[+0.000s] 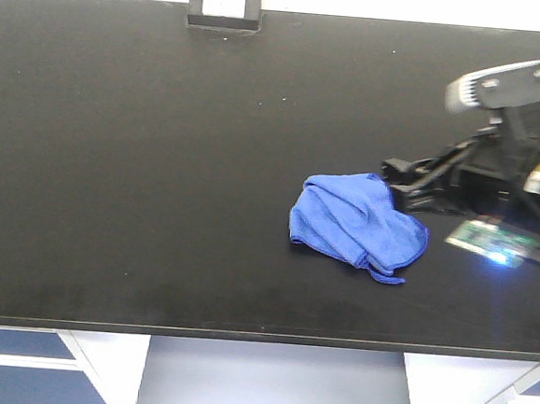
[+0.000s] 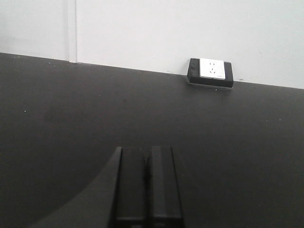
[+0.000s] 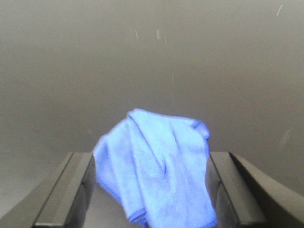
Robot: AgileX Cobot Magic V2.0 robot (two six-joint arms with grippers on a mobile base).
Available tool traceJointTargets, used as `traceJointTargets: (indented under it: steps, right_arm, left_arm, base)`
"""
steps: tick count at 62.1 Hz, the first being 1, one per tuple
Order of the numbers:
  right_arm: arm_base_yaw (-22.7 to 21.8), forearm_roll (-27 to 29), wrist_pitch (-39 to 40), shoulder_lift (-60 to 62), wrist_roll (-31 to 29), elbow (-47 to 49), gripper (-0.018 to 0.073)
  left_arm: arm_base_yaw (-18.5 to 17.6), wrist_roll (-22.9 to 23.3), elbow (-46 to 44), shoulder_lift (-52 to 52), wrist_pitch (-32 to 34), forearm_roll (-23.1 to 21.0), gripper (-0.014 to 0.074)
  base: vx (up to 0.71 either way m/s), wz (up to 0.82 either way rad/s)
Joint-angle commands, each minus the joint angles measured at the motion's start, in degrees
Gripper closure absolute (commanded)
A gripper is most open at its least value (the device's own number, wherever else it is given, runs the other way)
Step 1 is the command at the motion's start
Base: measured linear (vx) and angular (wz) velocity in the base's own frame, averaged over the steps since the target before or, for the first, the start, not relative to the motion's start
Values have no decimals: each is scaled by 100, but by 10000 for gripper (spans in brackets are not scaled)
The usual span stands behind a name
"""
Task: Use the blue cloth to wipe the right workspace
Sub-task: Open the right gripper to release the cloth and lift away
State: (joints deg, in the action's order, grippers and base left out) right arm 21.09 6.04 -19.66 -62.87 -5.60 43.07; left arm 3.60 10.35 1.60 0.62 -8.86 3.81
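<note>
Blue cloth (image 3: 156, 166) bunched below open right gripper (image 3: 152, 190) fingers, on black benchtop (image 1: 143, 155) right of centre. Left gripper (image 2: 146, 190) closed, holding nothing. Socket box (image 1: 225, 2) at back edge.

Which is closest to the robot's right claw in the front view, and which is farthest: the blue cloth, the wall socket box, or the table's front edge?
1. Blue cloth: lies below the right gripper fingers, mid-table.
2. Table's front edge: below the gripper.
3. Socket box: at the back edge, far to the gripper's left.
</note>
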Motion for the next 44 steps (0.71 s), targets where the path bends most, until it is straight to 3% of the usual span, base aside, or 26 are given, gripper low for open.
traceJointTargets:
  steps: [1, 24, 34, 44]
  right_arm:
    - [-30, 0, 233, 428, -12, 156, 29]
    - [-30, -54, 290, 1008, -17, 18, 60]
    - [-84, -410, 503, 1906, 29, -703, 253]
    - [-992, -476, 791, 3170, 29, -1769, 519]
  left_arm:
    - [-26, 49, 181, 95, 495, -2, 602]
    - [-26, 49, 181, 95, 495, -2, 602]
    - [-26, 49, 181, 95, 495, -2, 602]
    - [-26, 49, 181, 95, 495, -2, 602]
  base:
    - [0, 0]
    - [0, 0]
    - [0, 0]
    - [0, 0]
